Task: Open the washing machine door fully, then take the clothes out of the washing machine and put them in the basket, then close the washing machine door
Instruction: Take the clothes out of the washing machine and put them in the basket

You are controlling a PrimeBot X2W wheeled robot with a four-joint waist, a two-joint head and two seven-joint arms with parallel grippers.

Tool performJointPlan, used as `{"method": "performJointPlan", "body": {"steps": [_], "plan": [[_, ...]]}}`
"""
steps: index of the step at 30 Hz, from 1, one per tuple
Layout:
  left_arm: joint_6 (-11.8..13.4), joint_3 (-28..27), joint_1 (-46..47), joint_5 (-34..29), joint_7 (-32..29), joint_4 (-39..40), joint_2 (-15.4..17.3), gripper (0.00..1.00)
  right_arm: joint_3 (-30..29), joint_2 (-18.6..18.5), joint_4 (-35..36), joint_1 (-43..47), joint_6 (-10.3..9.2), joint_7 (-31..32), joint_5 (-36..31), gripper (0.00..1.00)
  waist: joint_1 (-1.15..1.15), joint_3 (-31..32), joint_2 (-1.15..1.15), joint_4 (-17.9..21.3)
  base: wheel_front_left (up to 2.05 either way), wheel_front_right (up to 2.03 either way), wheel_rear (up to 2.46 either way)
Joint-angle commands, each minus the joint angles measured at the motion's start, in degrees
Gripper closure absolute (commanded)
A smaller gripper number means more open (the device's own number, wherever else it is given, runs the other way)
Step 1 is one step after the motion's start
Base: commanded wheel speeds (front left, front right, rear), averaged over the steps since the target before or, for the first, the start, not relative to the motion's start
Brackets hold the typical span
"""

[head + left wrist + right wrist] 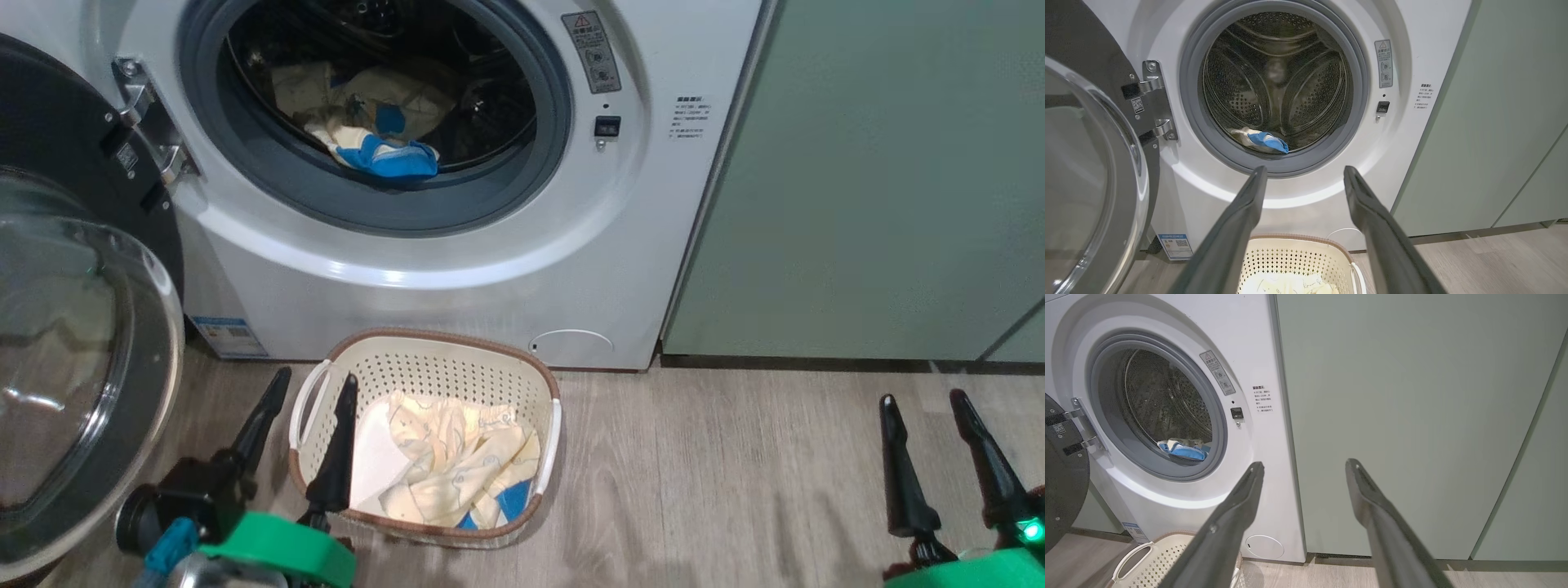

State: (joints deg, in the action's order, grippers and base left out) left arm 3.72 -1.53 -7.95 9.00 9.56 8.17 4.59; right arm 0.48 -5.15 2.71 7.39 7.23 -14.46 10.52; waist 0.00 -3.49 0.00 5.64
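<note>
Hanging open at far left, the washing machine door (pixel 73 343) shows a glossy black rim around a bulging clear glass bowl. A small code tag (pixel 1137 105) sits beside its metal hinge (pixel 147 122). A blue sticker (pixel 229 335) low on the white washing machine (pixel 457 269) carries print too small to read.

The left gripper (pixel 317 376) is released and empty, its two dark tapered fingers pointing up toward the machine. The basket (pixel 441 336), cream perforated plastic with a brown rim, stands on the wood-grain floor (pixel 718 474) just before the machine. In the head view one left finger lies left of its white handle and the other overlaps its interior.

The clothes (pixel 375 131), soft pale yellow with blue patches, lie in two lots: one at the front of the perforated steel drum (pixel 1290 81) behind the grey gasket (pixel 269 163), one crumpled in the basket.

Right of the opening, a grey warning label (pixel 591 51) bears a red triangle; the lettering beside it is illegible. Smooth pale green cabinets (pixel 882 180) adjoin the machine. The right gripper (pixel 922 398) hovers over the floor, jaws apart, holding nothing.
</note>
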Motion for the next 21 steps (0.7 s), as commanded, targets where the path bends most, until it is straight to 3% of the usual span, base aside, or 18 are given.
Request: {"method": "performJointPlan", "body": {"steps": [1,10,21], "plan": [[0.2,-1.7,3.1,0.5,0.3,1.4,0.5,0.0,1.2,-1.4,2.0,-1.8,0.25,-0.5,0.0,0.0,0.0,-0.2,0.0,-0.1,0.0,0.0,0.0],[-0.7,-0.6,8.7,1.0,0.7,-2.9,1.1,0.0,1.6,-1.2,2.9,-3.3,0.25,-0.5,0.1,0.0,0.0,-3.5,0.0,-0.6,0.0,0.0,0.0],[-3.1,1.0,21.2,1.5,-1.3,-11.3,3.4,0.0,2.0,-1.1,3.9,-7.2,0.25,-0.5,0.5,0.0,0.0,-12.1,0.0,0.3,0.0,0.0,0.0]]}}
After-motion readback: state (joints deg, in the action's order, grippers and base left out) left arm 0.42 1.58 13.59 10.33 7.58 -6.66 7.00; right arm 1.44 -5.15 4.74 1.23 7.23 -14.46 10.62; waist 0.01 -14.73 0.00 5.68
